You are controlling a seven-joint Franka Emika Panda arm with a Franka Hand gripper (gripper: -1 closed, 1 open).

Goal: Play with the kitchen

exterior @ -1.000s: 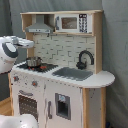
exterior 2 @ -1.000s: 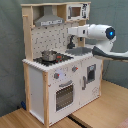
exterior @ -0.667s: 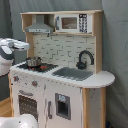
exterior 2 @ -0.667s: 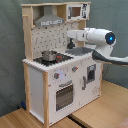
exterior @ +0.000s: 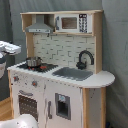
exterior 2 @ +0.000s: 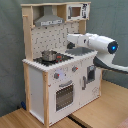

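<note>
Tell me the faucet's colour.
Black; the faucet shows best in the first exterior view.

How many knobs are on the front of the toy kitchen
2 that I can see, both on the kitchen front panel above the oven door: one knob nearer the stovetop corner, the other knob toward the sink side. Others may be hidden.

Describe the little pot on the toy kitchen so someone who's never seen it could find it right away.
Start at the kitchen, white and light wood. Go to its black stovetop, under the grey range hood and beside the sink. The pot is the small shiny metal one standing on it, the only loose item there.
</note>
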